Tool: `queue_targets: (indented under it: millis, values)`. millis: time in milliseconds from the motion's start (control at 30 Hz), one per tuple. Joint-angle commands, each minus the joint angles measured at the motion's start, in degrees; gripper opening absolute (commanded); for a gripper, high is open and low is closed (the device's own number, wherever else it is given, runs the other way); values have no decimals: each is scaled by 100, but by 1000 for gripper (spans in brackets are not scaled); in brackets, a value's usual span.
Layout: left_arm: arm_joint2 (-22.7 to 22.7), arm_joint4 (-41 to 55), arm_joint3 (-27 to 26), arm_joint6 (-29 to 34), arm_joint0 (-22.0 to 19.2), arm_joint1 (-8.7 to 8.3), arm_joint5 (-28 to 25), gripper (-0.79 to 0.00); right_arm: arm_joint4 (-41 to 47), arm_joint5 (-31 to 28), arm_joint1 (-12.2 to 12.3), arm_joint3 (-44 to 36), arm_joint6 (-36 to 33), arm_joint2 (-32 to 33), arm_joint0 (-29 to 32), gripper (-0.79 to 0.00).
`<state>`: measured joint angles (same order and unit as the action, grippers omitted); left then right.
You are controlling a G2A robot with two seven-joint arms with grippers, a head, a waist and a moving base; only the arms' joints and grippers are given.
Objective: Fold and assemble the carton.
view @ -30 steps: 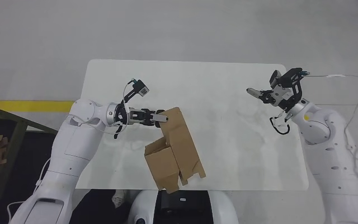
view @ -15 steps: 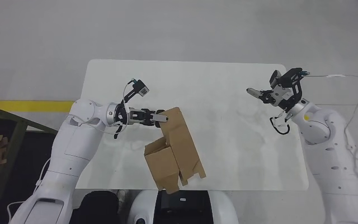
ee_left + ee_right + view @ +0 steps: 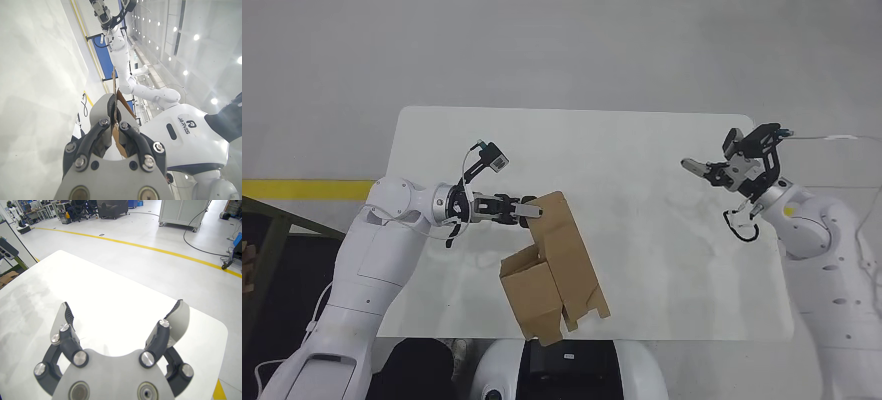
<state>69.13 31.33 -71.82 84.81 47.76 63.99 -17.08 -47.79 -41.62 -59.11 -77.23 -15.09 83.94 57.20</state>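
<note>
Right now your left gripper (image 3: 538, 211) is clamped on the far corner of the brown carton (image 3: 554, 262). The carton sits left of centre over the near half of the white table (image 3: 642, 150), with its panels partly unfolded and its lower end reaching the table's near edge. You cannot tell from above whether it rests on the surface or hangs from the grip. In the left wrist view the gripper (image 3: 114, 103) pinches a thin cardboard edge (image 3: 114, 79) between its dark pads (image 3: 110, 101). Your right gripper (image 3: 704, 168) hovers over the table's far right corner, well apart from the carton. Its fingers (image 3: 66, 313) are spread wide with bare tabletop (image 3: 113, 289) between them.
</note>
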Motion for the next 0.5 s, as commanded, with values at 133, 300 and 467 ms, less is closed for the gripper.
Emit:
queue_targets:
  millis: [133, 300, 467]
  values:
    - [121, 412, 87, 68, 111, -30, 206, -785, 2059, -425, 35, 78, -1318, -97, 35, 0]
    - [-32, 184, 269, 319, -65, -36, 126, -785, 3821, -56, 105, -110, -2660, -150, 101, 0]
    - [-504, 80, 442, 319, -328, -14, 80, -785, 5224, 570, 166, -353, -3908, -242, 103, 0]
